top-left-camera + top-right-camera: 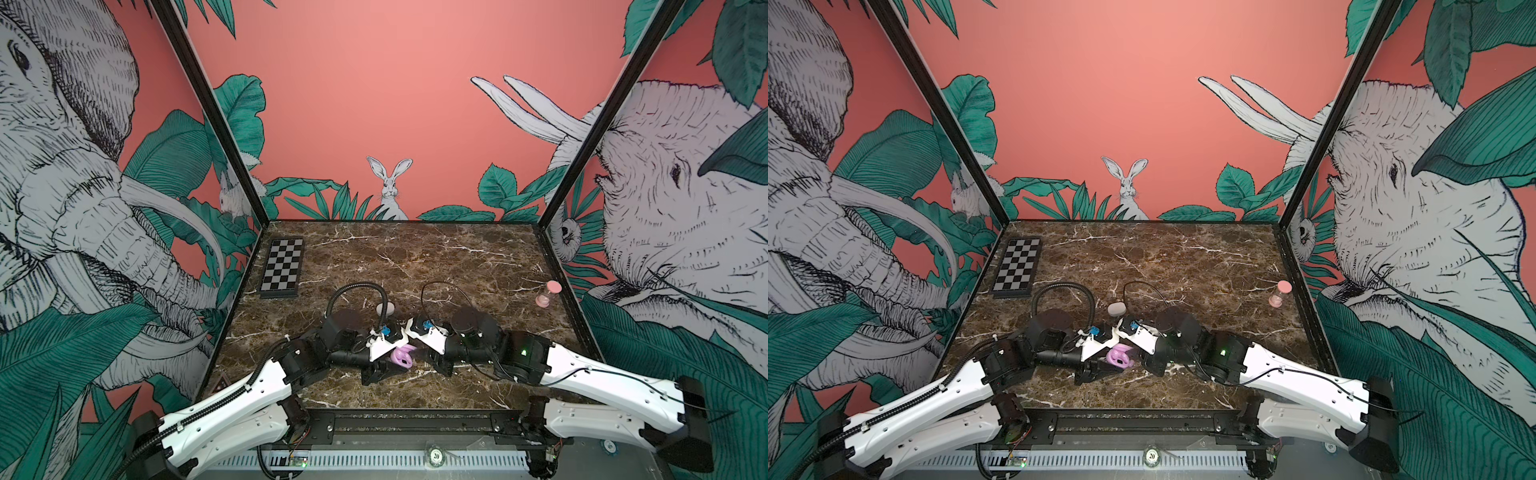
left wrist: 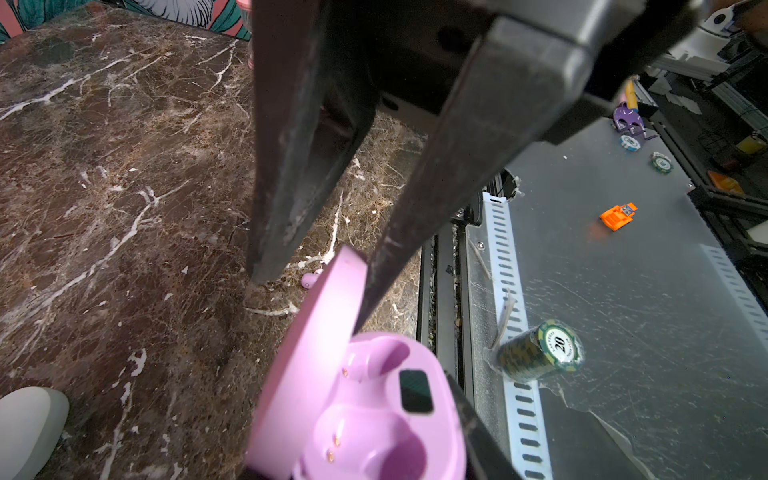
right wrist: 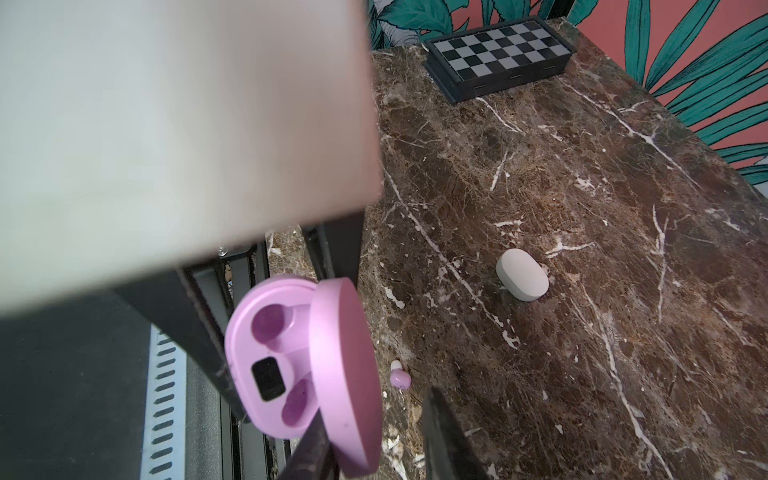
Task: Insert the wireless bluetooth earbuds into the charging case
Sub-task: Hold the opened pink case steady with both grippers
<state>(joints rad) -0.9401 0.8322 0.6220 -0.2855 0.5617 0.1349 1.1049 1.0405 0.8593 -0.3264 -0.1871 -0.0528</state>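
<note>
The lilac charging case (image 2: 374,415) is open, both wells empty, with its lid (image 3: 345,374) standing up. My left gripper (image 2: 361,457) is shut on the case's base and holds it well above the marble near the table's front; in both top views the case (image 1: 402,356) (image 1: 1120,356) shows between the two grippers. My right gripper (image 3: 374,407) is open and straddles the lid: one finger (image 3: 311,449) lies inside against it, the other (image 3: 449,436) stands apart outside. One lilac earbud (image 3: 400,377) (image 2: 311,280) lies on the marble just behind the lid.
A closed white oval case (image 3: 522,274) (image 1: 385,309) sits on the marble behind the grippers. A chessboard box (image 1: 282,268) lies at the back left and a pink hourglass (image 1: 547,293) at the right. A stack of poker chips (image 2: 540,351) stands beyond the table's front edge.
</note>
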